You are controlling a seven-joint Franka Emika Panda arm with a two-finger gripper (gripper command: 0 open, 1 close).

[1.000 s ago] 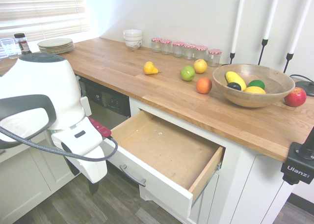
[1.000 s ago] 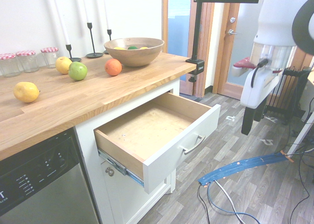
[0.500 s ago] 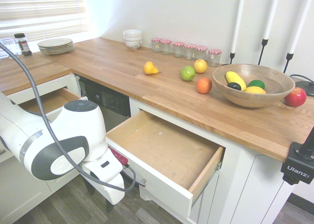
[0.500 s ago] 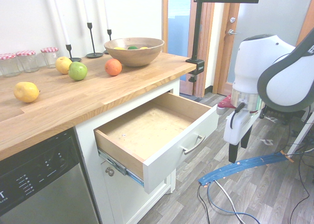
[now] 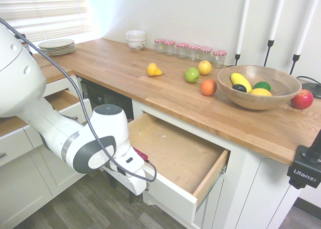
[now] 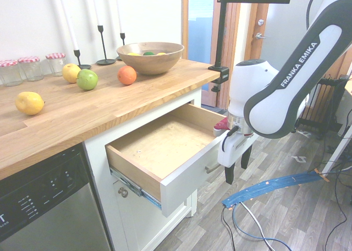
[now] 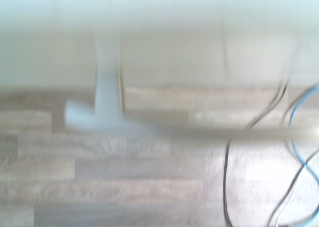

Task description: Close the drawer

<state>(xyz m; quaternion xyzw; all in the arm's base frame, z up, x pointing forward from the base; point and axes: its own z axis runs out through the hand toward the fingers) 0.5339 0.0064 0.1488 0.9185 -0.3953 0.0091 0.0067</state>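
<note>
Pincer [image 6: 238, 174] wide open, fingers apart and pointing down, nothing held; hangs just in front of the drawer [image 6: 181, 176], near its handle [image 6: 218, 162]. Drawer pulled out below the wooden desk [image 5: 165, 96], inside bare except small specks. On desk: wooden bowl [image 5: 258, 91] with fruit, red apple [image 5: 302, 99] beside it; orange [image 5: 208, 87], green apple [image 5: 191, 75], yellow fruit [image 5: 204, 67] in front of lidded jars [image 5: 181, 50]; pear [image 5: 153, 70] farther left in first exterior view.

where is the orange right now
In the first exterior view, the orange sits on the wooden counter, right of centre, between the green apple and the wooden bowl.
</note>
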